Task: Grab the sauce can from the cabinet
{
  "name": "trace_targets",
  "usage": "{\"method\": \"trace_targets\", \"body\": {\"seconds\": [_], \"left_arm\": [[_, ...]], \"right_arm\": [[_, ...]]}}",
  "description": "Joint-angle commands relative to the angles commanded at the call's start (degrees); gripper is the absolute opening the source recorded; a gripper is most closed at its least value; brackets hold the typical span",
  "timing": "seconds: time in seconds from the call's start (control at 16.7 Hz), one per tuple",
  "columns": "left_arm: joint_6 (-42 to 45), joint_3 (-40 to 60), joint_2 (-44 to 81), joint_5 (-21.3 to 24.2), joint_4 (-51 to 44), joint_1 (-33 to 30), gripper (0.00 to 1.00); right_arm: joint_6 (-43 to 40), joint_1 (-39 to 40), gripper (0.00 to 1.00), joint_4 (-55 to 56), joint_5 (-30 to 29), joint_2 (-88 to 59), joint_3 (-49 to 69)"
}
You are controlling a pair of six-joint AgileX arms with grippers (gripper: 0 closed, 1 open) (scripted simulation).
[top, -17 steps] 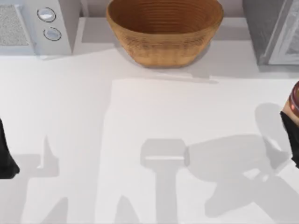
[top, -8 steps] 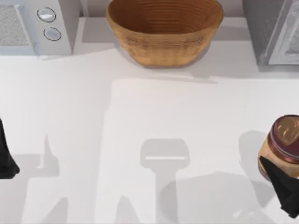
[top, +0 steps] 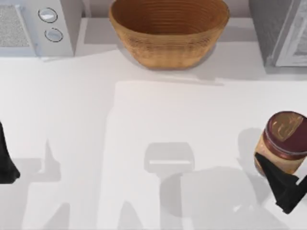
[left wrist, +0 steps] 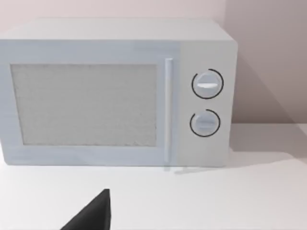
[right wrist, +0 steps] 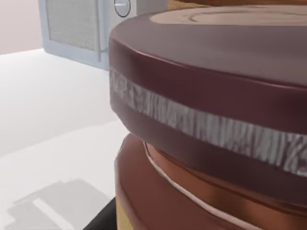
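The sauce can (top: pixel 284 140), with a dark maroon top, a tan patch and an orange-brown label, is upright over the right side of the table in the top view. My right gripper (top: pixel 286 178) is shut on its lower body, one dark finger (top: pixel 274 176) showing against the label. The right wrist view has the sauce can (right wrist: pixel 216 120) very close, its maroon lid above the orange-brown label. The cabinet (top: pixel 280 33) stands at the back right, apart from the can. My left gripper (top: pixel 5 163) is parked at the table's left edge.
A large wicker basket (top: pixel 169 31) stands at the back middle. A white microwave (top: pixel 38 26) sits at the back left, and the left wrist view faces the microwave (left wrist: pixel 115 91) head on. Arm shadows lie across the white tabletop (top: pixel 144 120).
My right gripper has carried the sauce can leftward from the right edge further into the top view and a little toward the front. The left arm has not moved.
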State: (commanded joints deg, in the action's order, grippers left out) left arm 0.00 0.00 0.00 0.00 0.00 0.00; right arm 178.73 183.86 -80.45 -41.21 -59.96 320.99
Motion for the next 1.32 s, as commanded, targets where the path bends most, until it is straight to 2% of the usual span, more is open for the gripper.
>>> {"method": "trace_targets", "body": {"seconds": [0.3, 0.54, 1.32], "left_arm": [[0.0, 0.0, 0.0, 0.0, 0.0, 0.0, 1.00], [0.0, 0.0, 0.0, 0.0, 0.0, 0.0, 1.00], [0.0, 0.0, 0.0, 0.0, 0.0, 0.0, 1.00]], "right_arm": [[0.4, 8.1, 0.00, 0.2, 8.0, 6.3, -6.5], [0.4, 8.6, 0.00, 0.2, 8.5, 6.7, -7.0], [0.4, 8.6, 0.98, 0.2, 8.5, 6.7, -7.0]]}}
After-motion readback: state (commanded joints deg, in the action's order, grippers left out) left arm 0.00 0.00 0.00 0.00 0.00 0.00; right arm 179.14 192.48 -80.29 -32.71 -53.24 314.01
